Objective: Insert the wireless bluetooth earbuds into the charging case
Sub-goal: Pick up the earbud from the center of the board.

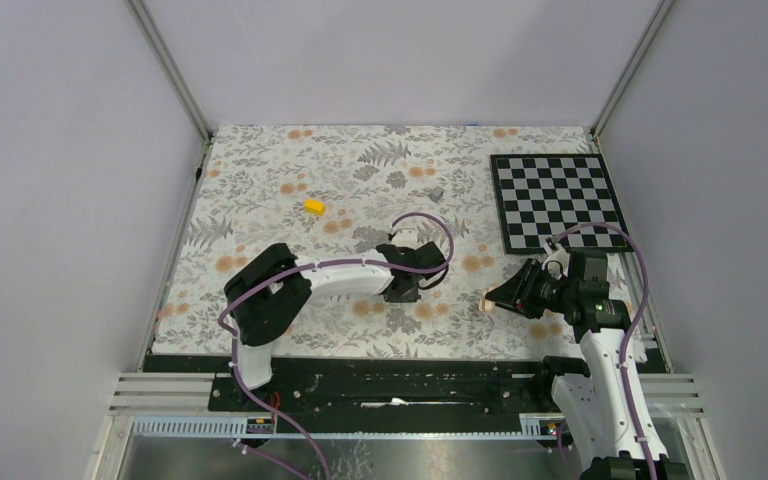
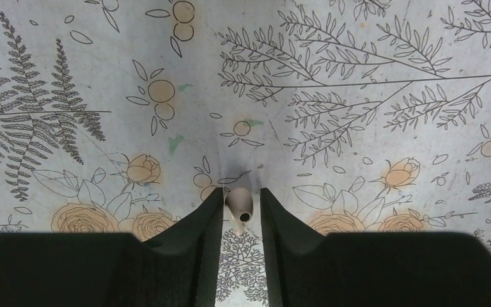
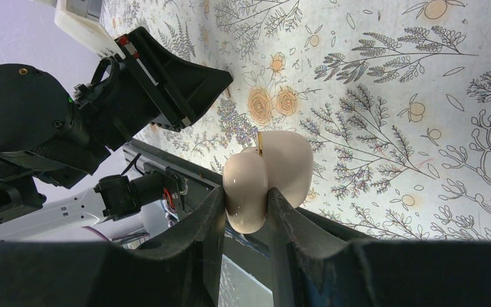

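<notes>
The earbud (image 2: pixel 240 206) is small, beige and stemmed, not black; it lies on the floral mat between my left gripper's (image 2: pixel 240 195) fingertips. It touches the left finger (image 2: pixel 212 211), with a thin gap to the right one. The jaws stand narrowly open around it. In the top view the left gripper (image 1: pixel 406 288) is low on the mat at centre. My right gripper (image 3: pixel 245 198) is shut on the beige charging case (image 3: pixel 275 166), held tilted above the mat's near edge, at the near right in the top view (image 1: pixel 490 298). A second earbud is not in view.
A yellow block (image 1: pixel 314 206) and a small grey block (image 1: pixel 436 192) lie on the far part of the mat. A checkerboard (image 1: pixel 555 200) lies at the far right. The left arm's wrist (image 3: pixel 160 83) shows close by in the right wrist view.
</notes>
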`<state>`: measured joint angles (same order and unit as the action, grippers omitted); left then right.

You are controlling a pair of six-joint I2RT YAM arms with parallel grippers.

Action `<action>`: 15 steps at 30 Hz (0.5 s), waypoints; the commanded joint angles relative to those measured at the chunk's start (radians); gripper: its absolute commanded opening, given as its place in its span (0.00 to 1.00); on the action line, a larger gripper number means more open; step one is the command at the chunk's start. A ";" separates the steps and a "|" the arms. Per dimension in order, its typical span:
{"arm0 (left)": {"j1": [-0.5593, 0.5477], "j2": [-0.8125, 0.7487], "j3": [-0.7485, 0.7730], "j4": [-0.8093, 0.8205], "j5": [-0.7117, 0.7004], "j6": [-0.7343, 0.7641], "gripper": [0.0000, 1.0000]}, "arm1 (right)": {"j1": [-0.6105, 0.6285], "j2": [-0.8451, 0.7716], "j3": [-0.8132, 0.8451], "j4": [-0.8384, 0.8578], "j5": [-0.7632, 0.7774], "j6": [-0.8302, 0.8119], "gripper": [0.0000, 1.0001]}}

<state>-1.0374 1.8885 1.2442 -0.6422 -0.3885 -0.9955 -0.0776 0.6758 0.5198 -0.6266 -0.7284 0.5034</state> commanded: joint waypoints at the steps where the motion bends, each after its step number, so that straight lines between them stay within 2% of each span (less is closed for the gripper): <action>1: -0.006 -0.014 0.023 -0.002 0.007 -0.011 0.28 | -0.004 -0.006 -0.001 0.011 -0.043 0.004 0.00; 11: -0.008 -0.018 0.010 -0.003 -0.001 -0.010 0.10 | -0.004 -0.007 -0.001 0.011 -0.045 0.003 0.00; 13: -0.007 -0.024 0.013 -0.002 -0.004 0.000 0.02 | -0.004 -0.006 -0.002 0.011 -0.045 0.004 0.00; 15: -0.008 -0.035 0.017 -0.001 -0.010 0.008 0.00 | -0.004 -0.006 0.000 0.010 -0.045 0.003 0.00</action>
<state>-1.0409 1.8881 1.2442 -0.6411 -0.3878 -0.9985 -0.0776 0.6758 0.5182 -0.6266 -0.7284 0.5034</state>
